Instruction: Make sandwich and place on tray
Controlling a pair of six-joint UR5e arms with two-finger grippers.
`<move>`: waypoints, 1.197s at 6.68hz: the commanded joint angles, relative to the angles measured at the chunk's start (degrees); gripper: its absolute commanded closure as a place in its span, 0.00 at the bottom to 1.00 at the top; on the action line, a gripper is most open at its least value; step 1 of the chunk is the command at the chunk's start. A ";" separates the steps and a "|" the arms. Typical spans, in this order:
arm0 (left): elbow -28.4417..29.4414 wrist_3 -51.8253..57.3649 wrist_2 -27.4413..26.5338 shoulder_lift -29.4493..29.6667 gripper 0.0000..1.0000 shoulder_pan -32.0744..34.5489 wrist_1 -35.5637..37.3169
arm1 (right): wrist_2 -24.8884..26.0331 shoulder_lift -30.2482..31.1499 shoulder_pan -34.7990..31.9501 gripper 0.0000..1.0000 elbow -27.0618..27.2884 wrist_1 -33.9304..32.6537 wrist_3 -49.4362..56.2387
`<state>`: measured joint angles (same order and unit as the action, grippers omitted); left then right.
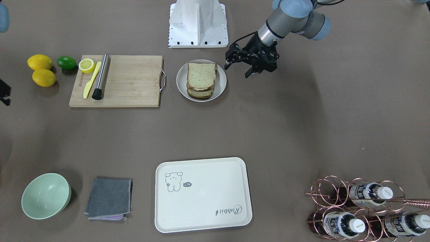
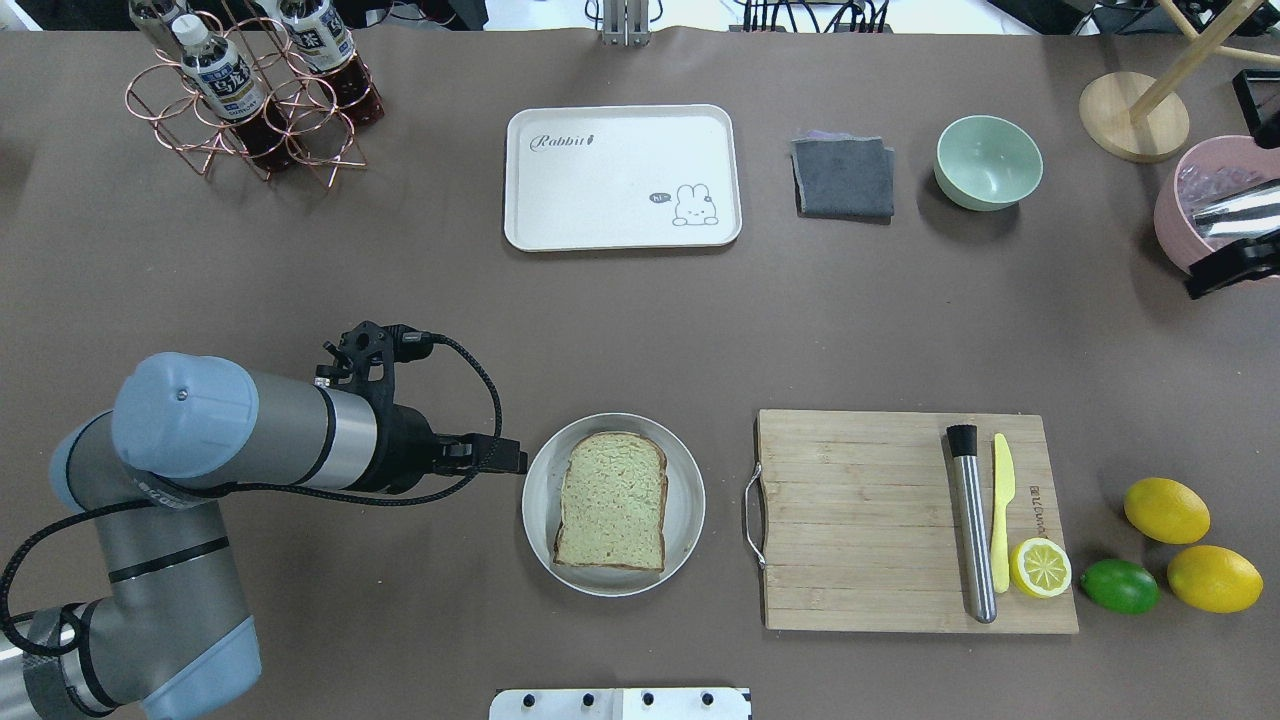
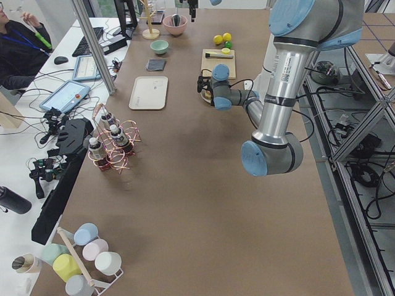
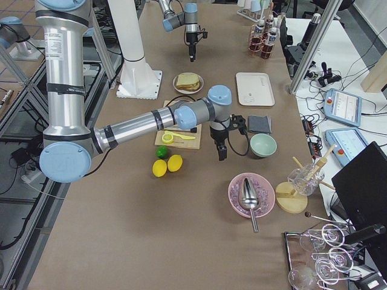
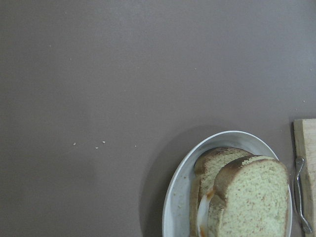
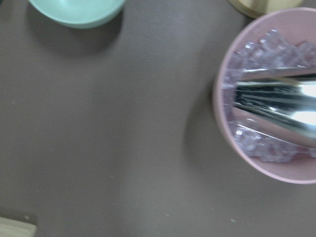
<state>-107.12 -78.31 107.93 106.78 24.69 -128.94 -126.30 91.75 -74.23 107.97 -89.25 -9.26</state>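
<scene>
The sandwich, two greenish-tan bread slices with egg showing between them in the left wrist view, lies on a round white plate near the robot. My left gripper hangs just beside the plate's rim, on the side away from the cutting board. Its jaws are open and empty. The cream tray with the "Rabbit" print lies bare on the far side of the table. My right gripper is only partly seen at the view's edge, above the pink bowl; I cannot tell whether it is open or shut.
A wooden cutting board holds a steel muddler, a yellow knife and a lemon half. Two lemons and a lime lie beside it. A grey cloth, a green bowl, a bottle rack and a pink ice bowl stand on the far side.
</scene>
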 commanded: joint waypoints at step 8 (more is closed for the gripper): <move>5.95 -0.52 -4.13 2.98 0.59 -3.77 -0.35 | -5.28 2.82 -19.11 0.00 -10.59 -7.61 31.23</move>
<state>-101.81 -78.80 103.93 108.86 20.92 -129.25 -131.57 94.57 -93.34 97.41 -96.85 21.97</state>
